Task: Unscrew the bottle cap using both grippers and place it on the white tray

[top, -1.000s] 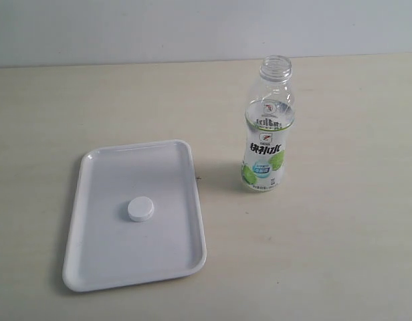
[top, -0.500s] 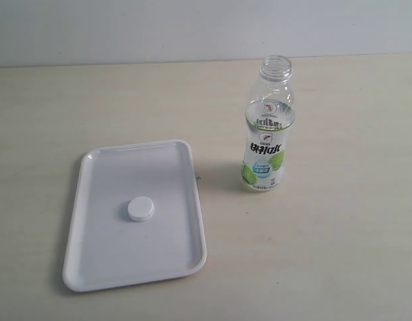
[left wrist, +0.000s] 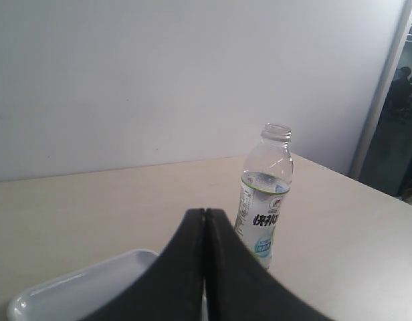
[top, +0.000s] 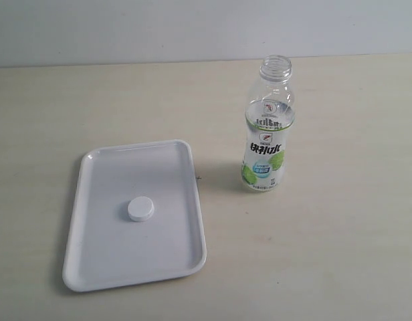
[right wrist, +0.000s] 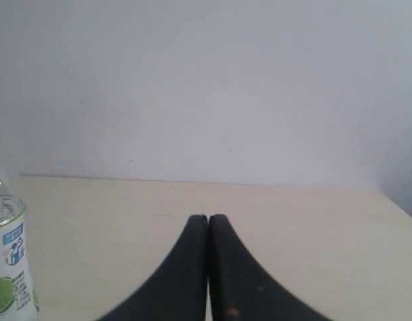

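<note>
Bottle cap first: small, white, ribbed, flat on the floor of the white tray, near its middle, clear of the raised rim on every side. Off the bottle already, so job done to all appearance. Tray flat on the pale table, nothing else in it. Bottle upright on the table, to the right of the tray in the exterior view and apart from it, threaded neck bare and open, seemingly part full.

Left gripper pressed shut on nothing, black fingers tip to tip, pointing over a corner of the tray toward the bottle in its wrist view. Right gripper likewise closed and empty, with the bottle only at the edge of its wrist view. Neither one visible in the exterior view, so apparently well back from everything.

Little left to spoil, by this reading. Chief hazard: an uncapped bottle, tall and narrow-footed, easy to tip with a careless sweep of either arm during any withdrawal; a spill across table and tray as the result. Second hazard: a knock to the tray rim, light glossy plastic, likely to slide and send the loose cap rolling off. Safest course: retreat up and away, with no pass low over bottle or tray.
</note>
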You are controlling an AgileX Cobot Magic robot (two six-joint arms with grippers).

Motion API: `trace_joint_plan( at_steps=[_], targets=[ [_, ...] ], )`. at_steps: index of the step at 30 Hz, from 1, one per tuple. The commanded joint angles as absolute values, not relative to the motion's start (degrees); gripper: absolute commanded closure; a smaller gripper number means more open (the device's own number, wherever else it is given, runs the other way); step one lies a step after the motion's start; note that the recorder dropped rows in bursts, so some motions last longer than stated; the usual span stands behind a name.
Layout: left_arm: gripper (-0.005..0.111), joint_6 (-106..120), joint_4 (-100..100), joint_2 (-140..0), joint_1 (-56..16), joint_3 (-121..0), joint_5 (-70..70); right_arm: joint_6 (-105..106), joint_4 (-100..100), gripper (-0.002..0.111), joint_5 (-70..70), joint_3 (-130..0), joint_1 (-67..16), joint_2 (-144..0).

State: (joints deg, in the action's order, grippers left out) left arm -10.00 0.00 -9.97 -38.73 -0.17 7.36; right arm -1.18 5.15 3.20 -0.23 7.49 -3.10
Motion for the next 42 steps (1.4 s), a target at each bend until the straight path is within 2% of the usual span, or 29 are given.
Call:
trace_joint_plan(
  at_steps=[1, 19, 24, 34, 42],
  targets=[
    [0.107, -10.24, -0.77, -9.69, -38.95, 0.0, 7.58, 0.75, 3.38, 0.108, 3.35, 0.0, 7.77, -2.89],
    [0.107, -11.41, -0.77, -9.69, -38.95, 0.0, 7.58, 0.75, 3.25, 0.108, 3.35, 0.0, 7.77, -2.89],
    [0.107, -5.28, -0.65, -9.61, -38.27, 0.0, 6.43, 0.75, 3.25, 0.108, 3.35, 0.0, 7.77, -2.89],
    [0.107, -1.25, -0.65, 0.0, -24.11, 0.0, -1.56, 0.75, 3.25, 0.108, 3.35, 0.0, 7.77, -2.89],
    [0.107, -2.15, -0.65, 0.0, -4.31, 0.0, 0.67, 0.75, 3.25, 0.108, 3.35, 0.0, 7.77, -2.72]
  ],
)
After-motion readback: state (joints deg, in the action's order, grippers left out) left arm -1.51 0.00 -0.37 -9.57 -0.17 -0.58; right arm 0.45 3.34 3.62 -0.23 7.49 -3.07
